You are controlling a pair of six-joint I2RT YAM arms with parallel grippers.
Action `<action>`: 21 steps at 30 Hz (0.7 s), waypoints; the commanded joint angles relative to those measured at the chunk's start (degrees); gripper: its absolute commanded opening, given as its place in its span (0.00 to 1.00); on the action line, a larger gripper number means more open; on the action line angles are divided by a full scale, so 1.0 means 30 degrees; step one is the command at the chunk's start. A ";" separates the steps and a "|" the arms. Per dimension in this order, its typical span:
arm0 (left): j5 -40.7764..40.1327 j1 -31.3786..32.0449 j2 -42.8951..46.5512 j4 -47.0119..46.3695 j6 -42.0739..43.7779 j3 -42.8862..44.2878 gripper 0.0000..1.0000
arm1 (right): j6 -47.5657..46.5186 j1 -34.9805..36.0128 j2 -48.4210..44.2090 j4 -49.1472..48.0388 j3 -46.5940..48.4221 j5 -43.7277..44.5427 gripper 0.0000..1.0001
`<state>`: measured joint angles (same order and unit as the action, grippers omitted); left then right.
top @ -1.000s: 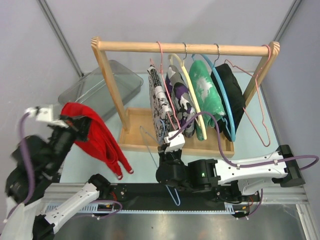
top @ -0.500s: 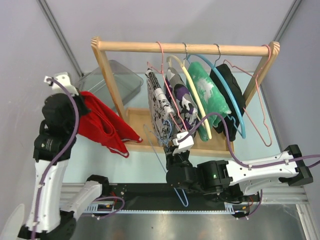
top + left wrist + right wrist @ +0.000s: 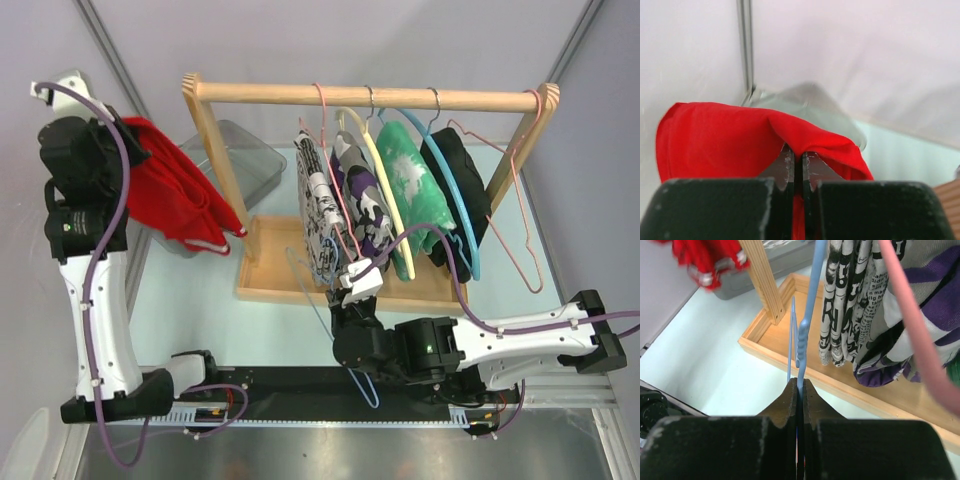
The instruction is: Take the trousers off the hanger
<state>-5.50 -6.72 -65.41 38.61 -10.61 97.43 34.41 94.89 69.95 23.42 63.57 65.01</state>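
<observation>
The red trousers hang free of any hanger, high at the far left beside the rack post. My left gripper is shut on their top fold. The left wrist view shows the red cloth draped over and pinched between the closed fingertips of the left gripper. The thin blue hanger is bare and stands upright in my right gripper, which is shut on it in front of the rack's base. From above, the right gripper sits just before the wooden tray.
A wooden clothes rack carries several garments on coloured hangers, plus an empty pink hanger at the right. Its tray base lies just beyond my right gripper. A grey plastic bin stands behind the trousers.
My left arm has swung up and back to the left, carrying the red trousers from beside the rack's tray towards the bin. The right gripper with the hanger has shifted only slightly.
</observation>
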 commanded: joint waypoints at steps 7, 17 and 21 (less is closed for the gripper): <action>0.0572 -0.0220 -0.1986 -0.5895 0.0402 0.2713 0.00 | -0.0982 -0.0634 -0.0408 -0.0922 0.1309 -0.0723 0.00; 0.1159 -0.0601 -0.2628 -0.9676 -0.0590 -0.5632 0.00 | -0.2973 -0.1543 0.1027 -0.1887 0.3678 -0.2246 0.00; 0.2532 -0.1158 -0.3714 -1.0086 -0.1618 -0.7307 0.00 | -0.3298 -0.1601 0.1818 -0.1802 0.4472 -0.2219 0.00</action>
<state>-2.92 -8.71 -75.94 17.96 -11.79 78.06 27.16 90.80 74.37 21.80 71.99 58.15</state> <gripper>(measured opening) 0.037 0.038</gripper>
